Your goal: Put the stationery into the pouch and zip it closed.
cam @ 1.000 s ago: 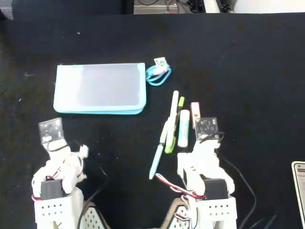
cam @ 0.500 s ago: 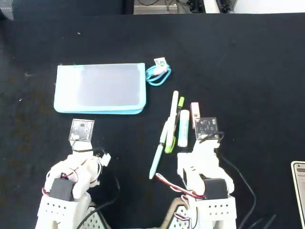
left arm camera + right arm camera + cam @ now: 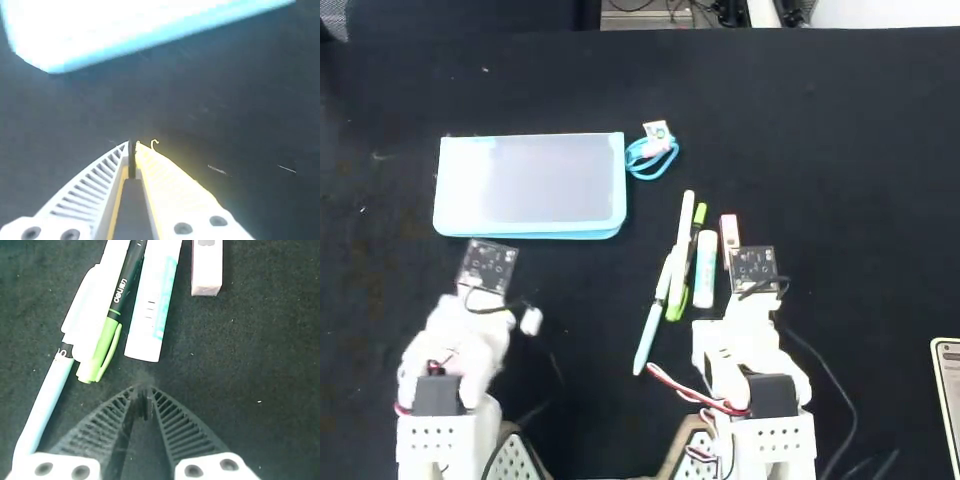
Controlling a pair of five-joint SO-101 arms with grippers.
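Observation:
The light blue pouch (image 3: 530, 185) lies flat at the back left, its zip cord (image 3: 653, 152) at its right end. The stationery lies side by side in the middle: a white and pale blue pen (image 3: 662, 290), a green pen (image 3: 686, 262), a white glue stick (image 3: 705, 268) and a pink eraser (image 3: 729, 232). My left arm (image 3: 470, 320) stands just in front of the pouch's near edge (image 3: 125, 30); its gripper (image 3: 134, 146) is shut and empty. In front of the glue stick (image 3: 152, 305) and the green pen (image 3: 107, 335), my right gripper (image 3: 144, 390) is shut on nothing, the eraser (image 3: 206, 265) farther off.
Black cloth covers the table (image 3: 840, 150). A white object (image 3: 948, 390) pokes in at the right edge. Cables (image 3: 820, 380) trail beside the right arm's base.
The left arm has swung to the right and now points at the pouch's near edge. The right arm, pouch and stationery have not moved.

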